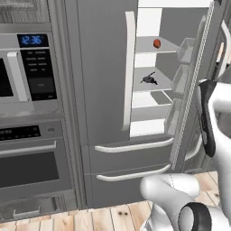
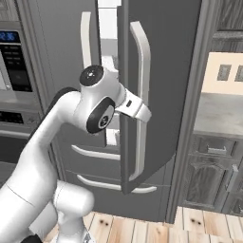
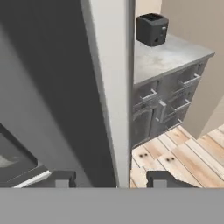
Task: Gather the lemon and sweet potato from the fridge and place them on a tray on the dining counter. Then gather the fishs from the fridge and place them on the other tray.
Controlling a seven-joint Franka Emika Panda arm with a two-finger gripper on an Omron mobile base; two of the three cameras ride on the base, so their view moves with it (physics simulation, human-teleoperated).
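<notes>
Two fingers (image 3: 64,179) astride fridge (image 1: 108,90) door handle, sweet potato (image 1: 157,43) well apart.

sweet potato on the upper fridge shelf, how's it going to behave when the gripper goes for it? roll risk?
The sweet potato looks small, rounded and oval, so it will probably roll or skid on the smooth white shelf if nudged off-centre. It reads as a solid tuber, likely stiff and fairly dense for its size. It sits alone with free shelf around it, so nothing would stop a roll.

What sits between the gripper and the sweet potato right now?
The fridge's open right door: gripper straddles its edge in the hand view; sweet potato sits inside.
</notes>
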